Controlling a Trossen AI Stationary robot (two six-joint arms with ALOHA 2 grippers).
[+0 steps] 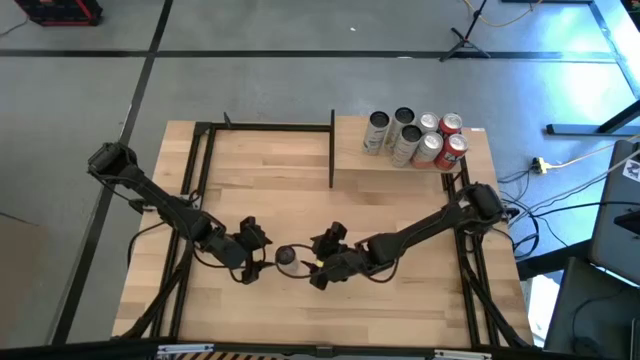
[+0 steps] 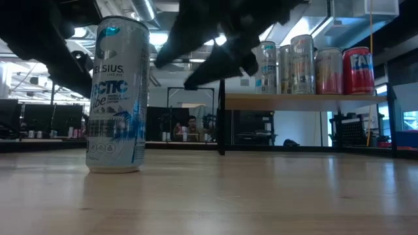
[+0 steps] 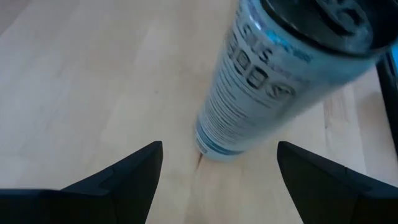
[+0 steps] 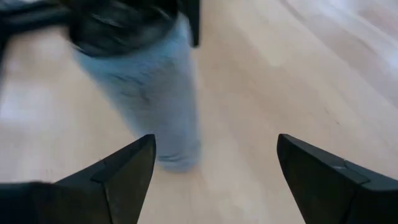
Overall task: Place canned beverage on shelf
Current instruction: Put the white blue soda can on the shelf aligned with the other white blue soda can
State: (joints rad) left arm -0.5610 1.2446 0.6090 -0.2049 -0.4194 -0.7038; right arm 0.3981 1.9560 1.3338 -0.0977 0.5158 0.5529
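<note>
The left gripper point(image 1: 252, 250) had its fingers spread wide, gripping nothing; the can point(image 1: 286, 256) stood on the worktop point(image 1: 300, 310) between both grippers, not lifted yet. The right gripper point(image 1: 322, 258) was just as open and empty. Seven cans point(image 1: 415, 137) already crowded the shelf point(image 1: 400, 172), its free strip hemmed by black posts

Cans, arms and a shelf
Seven cans point(image 1: 414, 137) on one shelf point(image 1: 400, 168). One can point(image 1: 286, 256) on the table point(image 1: 260, 320). Two arms.

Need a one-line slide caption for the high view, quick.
Both open tools, left and right, flank one upright can on the table; seven cans already on the shelf.
</note>
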